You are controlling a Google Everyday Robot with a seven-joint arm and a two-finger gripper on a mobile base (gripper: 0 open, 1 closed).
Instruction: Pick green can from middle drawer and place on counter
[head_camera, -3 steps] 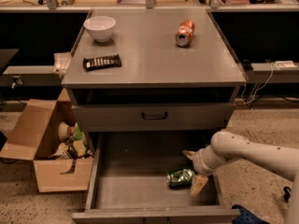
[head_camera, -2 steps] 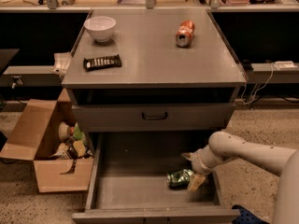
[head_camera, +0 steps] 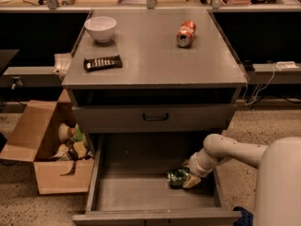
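Note:
The green can (head_camera: 177, 177) lies on its side on the floor of the open middle drawer (head_camera: 136, 192), near its right wall. My gripper (head_camera: 188, 178) reaches down into the drawer from the right and is right at the can, its pale fingers (head_camera: 192, 181) against the can's right end. The grey counter (head_camera: 150, 55) is the cabinet top above.
On the counter lie an orange-red can (head_camera: 186, 33) on its side, a white bowl (head_camera: 100, 28) and a dark snack bar (head_camera: 102, 62). A closed drawer front with a dark handle (head_camera: 155, 117) sits above the open drawer. An open cardboard box (head_camera: 44, 149) of clutter stands at the left.
My arm has swung closer to the camera and the gripper has settled lower against the green can. The can has stayed in place.

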